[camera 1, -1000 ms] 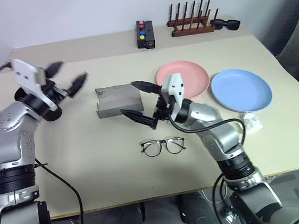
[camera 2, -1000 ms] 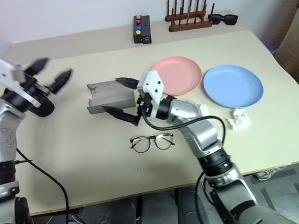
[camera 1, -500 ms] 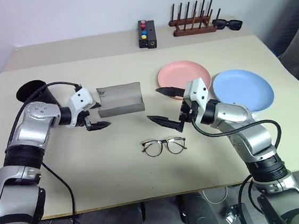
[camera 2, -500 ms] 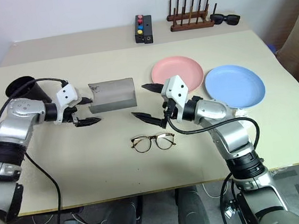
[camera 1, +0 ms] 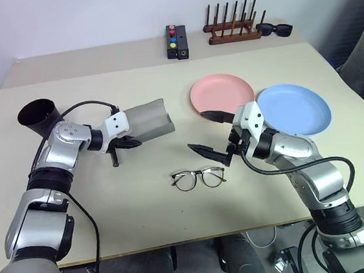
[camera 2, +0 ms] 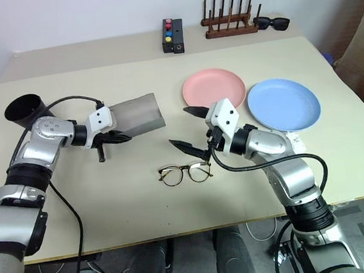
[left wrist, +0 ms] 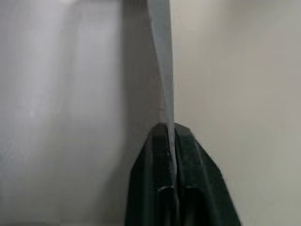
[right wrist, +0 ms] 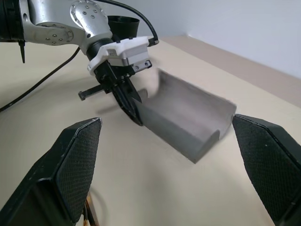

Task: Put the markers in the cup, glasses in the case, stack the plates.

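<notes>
Left gripper [camera 1: 127,142]: pinched tight on the wall of the grey spectacle case [camera 1: 146,120], mid-tabletop. Right gripper [camera 1: 211,133]: spread wide, empty, above the eyeglasses [camera 1: 199,178] toward the front edge.

Grey case [camera 1: 147,119], pink plate [camera 1: 222,94], blue plate [camera 1: 294,108], black cup [camera 1: 37,115].

You see a pale surface [camera 1: 98,210]. The glasses [camera 1: 199,178] lie near 6 o'clock. The pink plate [camera 1: 222,95] and blue plate [camera 1: 294,109] touch toward 3 o'clock. The black cup [camera 1: 37,116] sits at 9 o'clock, the grey case [camera 1: 146,121] near the middle.
</notes>
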